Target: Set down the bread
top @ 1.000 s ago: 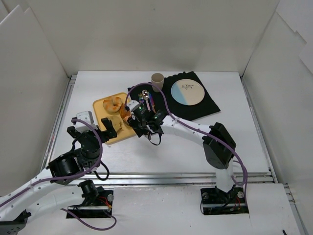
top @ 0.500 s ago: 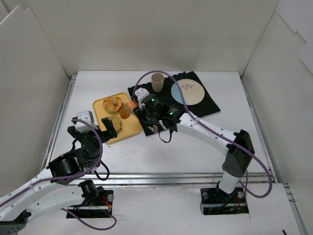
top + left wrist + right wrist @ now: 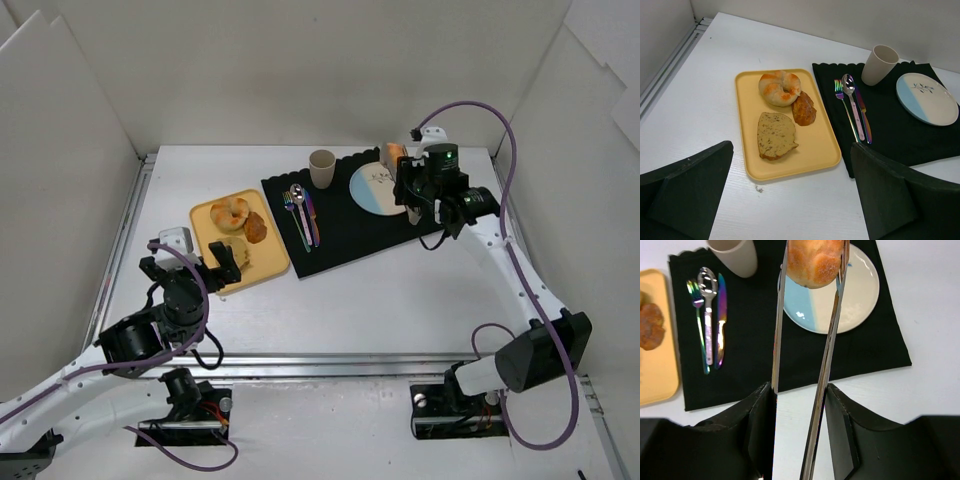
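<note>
- Top view: the bread (image 3: pixel 394 152) is off the tray (image 3: pixel 275 265) and in the air at the far rim of the plate (image 3: pixel 372 192). It has been picked up and carried over but not yet set down, so I judge the task mostly done. What is left is lowering and letting go. My right arm is stretched far out over the black mat (image 3: pixel 340 245), with my right fingers (image 3: pixel 412 185) beside the plate. My left arm is folded low near the tray, with my left fingers (image 3: pixel 190 262) resting idle.
- Left wrist view: my left fingers (image 3: pixel 791 150) stand wide apart with nothing between them. Ahead, the tray (image 3: pixel 747 150) carries the ring pastry (image 3: pixel 779 87), the brown piece (image 3: pixel 804 109) and a slice (image 3: pixel 775 135). The plate (image 3: pixel 927 97) looks bare.
- Right wrist view: my right fingers (image 3: pixel 800 387) are squeezed shut on metal tongs (image 3: pixel 827 350), and the tong tips pinch the bread (image 3: pixel 815 262). The wrist tilts down toward the plate (image 3: pixel 860 295).
</note>
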Controlling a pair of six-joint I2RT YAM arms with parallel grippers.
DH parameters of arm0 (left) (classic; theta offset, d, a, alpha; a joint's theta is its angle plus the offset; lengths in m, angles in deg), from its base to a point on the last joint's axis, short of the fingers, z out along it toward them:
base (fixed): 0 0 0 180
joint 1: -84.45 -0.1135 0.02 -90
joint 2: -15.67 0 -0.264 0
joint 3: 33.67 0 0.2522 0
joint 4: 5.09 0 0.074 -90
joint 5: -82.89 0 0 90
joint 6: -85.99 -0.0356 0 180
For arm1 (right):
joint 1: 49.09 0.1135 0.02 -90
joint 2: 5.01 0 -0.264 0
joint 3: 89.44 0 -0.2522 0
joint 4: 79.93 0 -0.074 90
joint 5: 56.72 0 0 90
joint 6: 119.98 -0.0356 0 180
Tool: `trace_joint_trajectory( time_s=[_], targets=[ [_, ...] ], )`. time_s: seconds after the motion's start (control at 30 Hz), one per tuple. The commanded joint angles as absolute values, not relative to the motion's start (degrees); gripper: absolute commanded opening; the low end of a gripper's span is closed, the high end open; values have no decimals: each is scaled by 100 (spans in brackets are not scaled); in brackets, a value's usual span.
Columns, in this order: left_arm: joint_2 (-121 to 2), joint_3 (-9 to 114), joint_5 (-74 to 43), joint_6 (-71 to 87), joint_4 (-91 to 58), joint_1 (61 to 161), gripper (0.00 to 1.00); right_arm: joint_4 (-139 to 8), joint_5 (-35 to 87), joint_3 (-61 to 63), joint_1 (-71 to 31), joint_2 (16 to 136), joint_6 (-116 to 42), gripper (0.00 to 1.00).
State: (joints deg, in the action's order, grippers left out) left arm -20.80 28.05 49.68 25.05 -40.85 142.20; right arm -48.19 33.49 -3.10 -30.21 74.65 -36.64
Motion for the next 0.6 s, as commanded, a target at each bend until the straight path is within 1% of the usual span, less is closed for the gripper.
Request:
trace_joint_trajectory(
  time_s=[0.0, 0.27, 0.57],
  targets=[
    [-2142, 2843, 4993, 2429, -3722, 14254, 100, -4991, 2837, -730, -3413, 8057, -3763, 35],
    [-2300, 2852, 4940, 2394, -3670, 14254, 100, -5009, 2538, -1688, -3985, 9604, -3605, 37],
    [-2318, 2905, 4650, 2324, -3626, 14254, 100, -5009, 2361, -2190, -3995, 10713, -3587, 38]
  ],
)
